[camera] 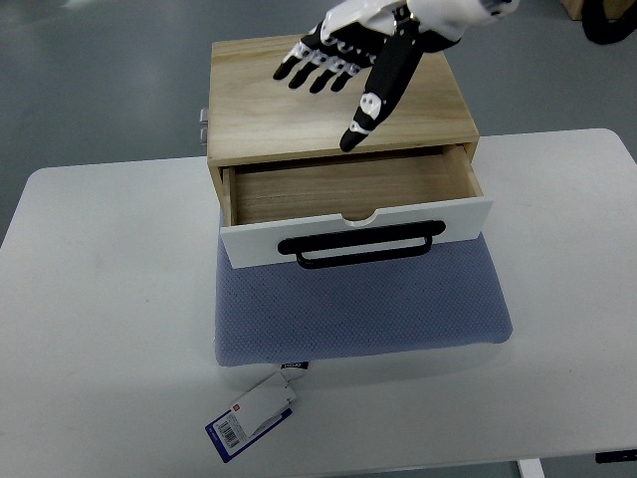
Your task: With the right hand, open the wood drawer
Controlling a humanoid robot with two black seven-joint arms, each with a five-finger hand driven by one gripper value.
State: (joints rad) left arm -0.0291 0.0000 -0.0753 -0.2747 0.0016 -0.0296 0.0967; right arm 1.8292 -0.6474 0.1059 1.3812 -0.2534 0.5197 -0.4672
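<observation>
We see our right hand [333,65] hovering over the top of the wood box [338,100], which sits toward the far edge of the table [100,299], on a blue mat [358,309]. The fingers [314,70] are spread and straight, the thumb pointing down toward the front lip of the box; the hand holds nothing. Whether the fingertips touch the box top we cannot tell.

The drawer [348,189] already stands pulled out toward the table's near edge, its bare wooden floor showing and nothing in it. Its white front carries a black handle [363,244], whose long axis runs across, left to right, parallel to the near edge.

From our hand the handle lies nearer to us and lower, with the open drawer between the two. We judge the opening largely done; if more travel is wanted, the hand must come forward over the drawer, drop to the handle and pull along the slide line, toward us. Our left hand is out of view. A tag [254,416] lies beside the mat's near left corner.
</observation>
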